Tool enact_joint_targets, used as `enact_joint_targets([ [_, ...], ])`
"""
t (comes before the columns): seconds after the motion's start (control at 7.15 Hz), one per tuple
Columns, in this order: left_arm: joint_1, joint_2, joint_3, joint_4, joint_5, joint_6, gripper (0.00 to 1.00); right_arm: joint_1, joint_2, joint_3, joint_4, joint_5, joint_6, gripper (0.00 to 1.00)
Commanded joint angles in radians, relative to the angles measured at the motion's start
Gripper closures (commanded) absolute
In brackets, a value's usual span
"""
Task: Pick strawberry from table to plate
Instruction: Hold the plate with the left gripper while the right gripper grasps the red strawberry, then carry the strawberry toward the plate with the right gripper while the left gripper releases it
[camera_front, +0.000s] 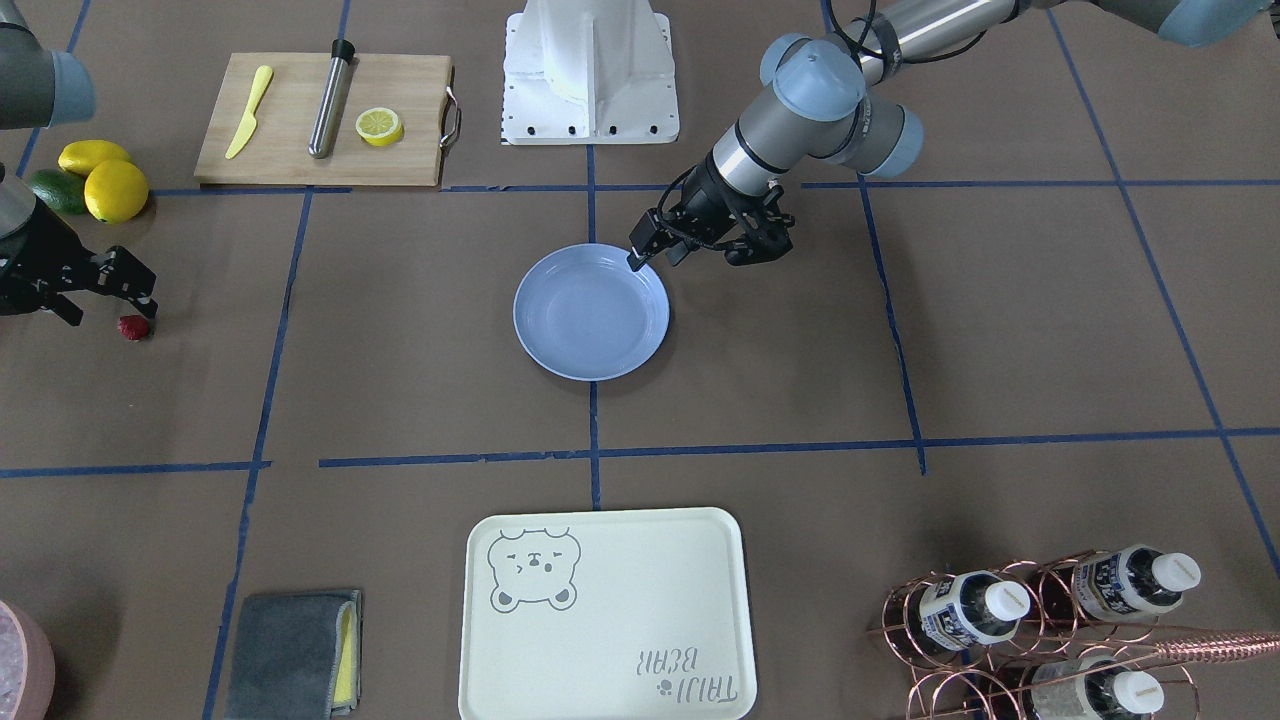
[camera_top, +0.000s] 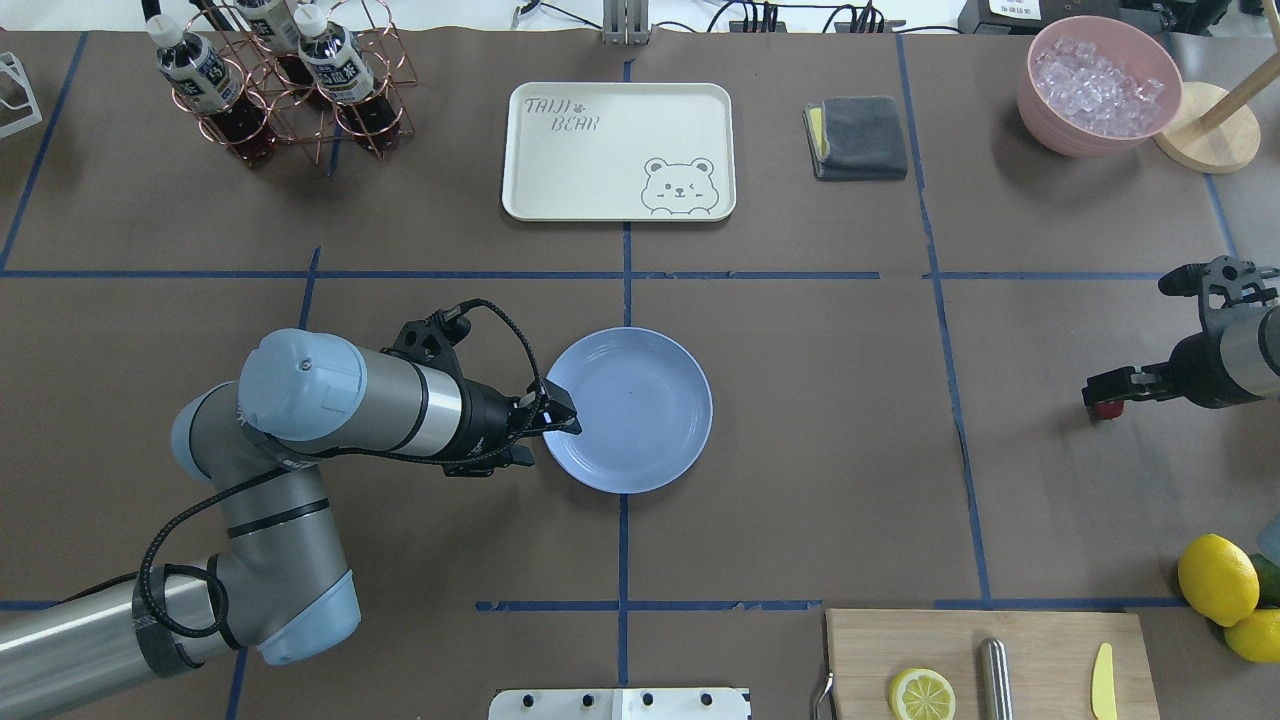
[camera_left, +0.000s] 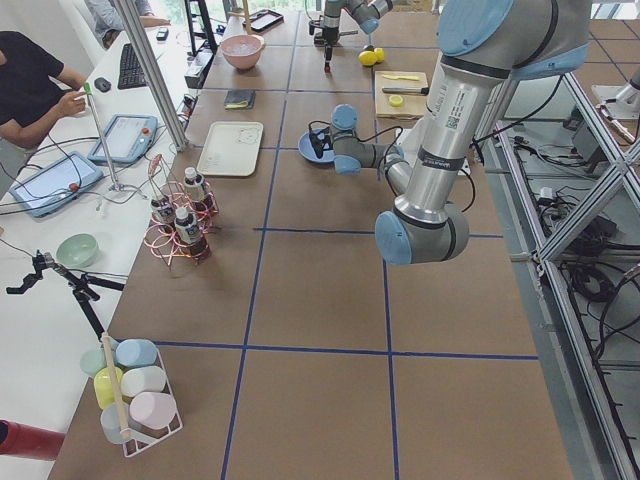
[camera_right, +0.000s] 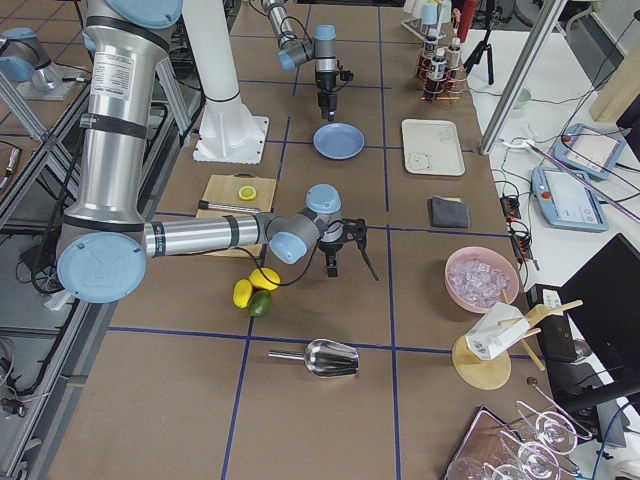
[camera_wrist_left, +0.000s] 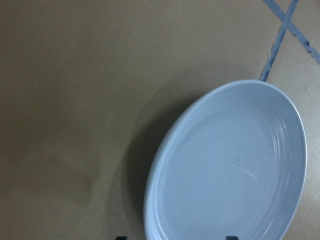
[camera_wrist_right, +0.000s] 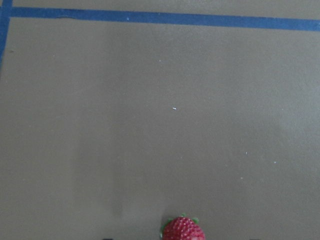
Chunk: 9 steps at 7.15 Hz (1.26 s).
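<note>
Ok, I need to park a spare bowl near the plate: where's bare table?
Bare: the stretch between the plate and the strawberry, and between plate and bear tray. Crowded: the plate's edge by the left gripper.

Front: we look steeply down from across the table.
Overhead: we look forward and down from the opposite side; both views share the plate and tray.
Sides: we look along the table from either end, farther off.
Left wrist: close, over the plate's edge.
Right wrist: close, probably low over the strawberry.
</note>
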Motion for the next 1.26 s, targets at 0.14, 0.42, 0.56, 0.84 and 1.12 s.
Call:
enact_joint_targets([
  [0.14, 0.003, 0.001, 0.001, 0.000, 0.010, 0.000, 0.27, -0.012, 0.002, -0.057, 0.060, -0.004, 0.009, 0.02],
  [0.42, 0.003, 0.001, -0.001, 0.000, 0.010, 0.000, 0.27, -0.012, 0.005, -0.057, 0.062, 0.005, 0.009, 0.21],
  [0.56, 0.001, 0.001, -0.002, 0.000, 0.010, -0.002, 0.27, -0.014, 0.005, -0.059, 0.061, 0.005, 0.009, 0.23],
  [0.84, 0.001, 0.001, -0.002, 0.000, 0.010, -0.002, 0.27, -0.015, 0.005, -0.067, 0.061, 0.005, 0.006, 0.30],
  [1.12, 0.001, 0.001, -0.002, 0.000, 0.010, -0.002, 0.26, -0.018, 0.010, -0.068, 0.059, 0.007, 0.009, 0.76],
])
